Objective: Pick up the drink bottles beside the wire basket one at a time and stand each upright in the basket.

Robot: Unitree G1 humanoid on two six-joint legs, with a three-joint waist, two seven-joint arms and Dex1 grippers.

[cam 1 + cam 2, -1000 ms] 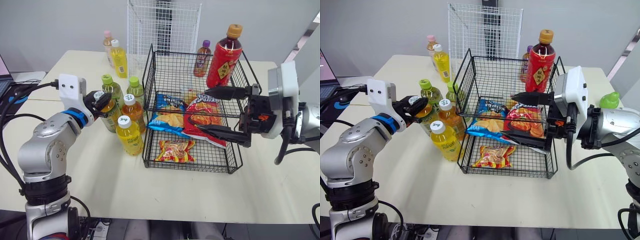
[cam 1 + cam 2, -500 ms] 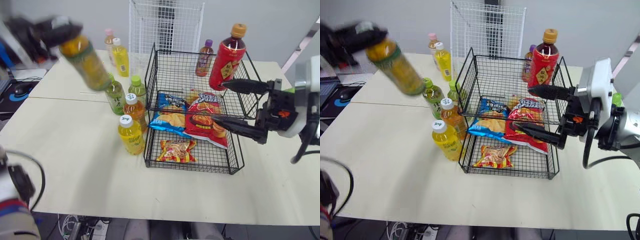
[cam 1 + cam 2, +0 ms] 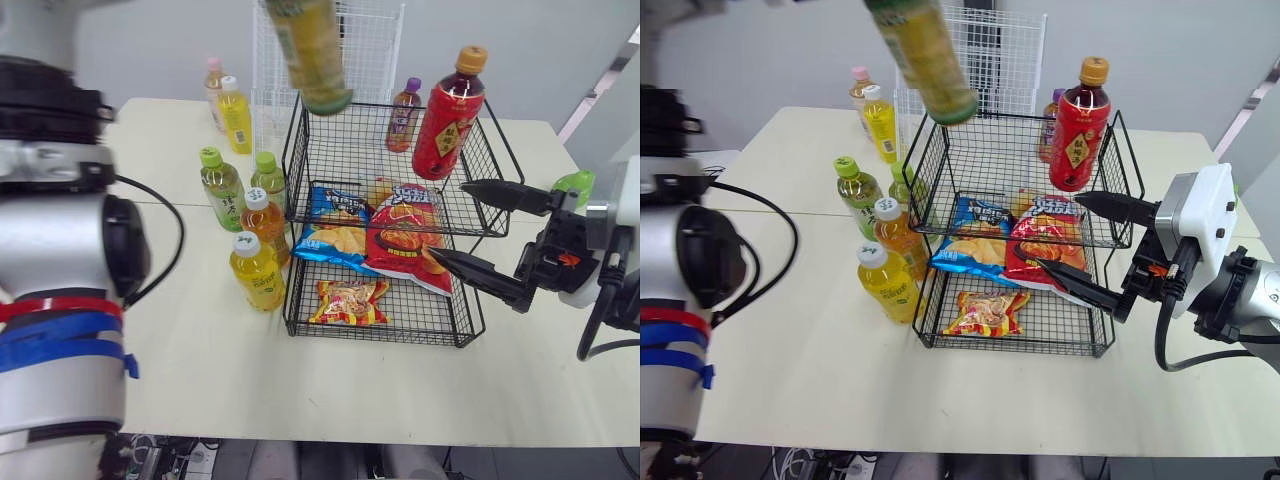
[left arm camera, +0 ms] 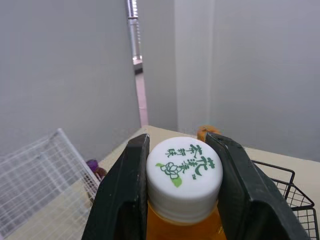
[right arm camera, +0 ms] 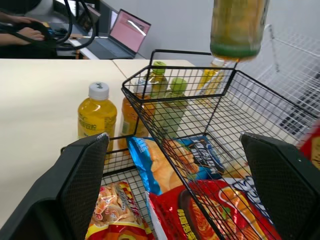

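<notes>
Grey wall (image 4: 60,65), left gripper (image 4: 178,146) pinching green-lettered cap (image 4: 184,172)

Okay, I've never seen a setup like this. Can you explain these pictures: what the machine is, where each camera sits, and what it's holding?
It is a humanoid robot with two arms, each ending in a two-fingered pincer. Two pictures come from cameras in its head, looking down over a table; the other two come from cameras on its wrists. On the table stands a wire basket holding snack bags, with six drinks standing beside it on the robot's left. The left pincer is shut on the cap of a bottle, holding it over the basket. The right pincer is open and empty, by the basket's right side.
</notes>
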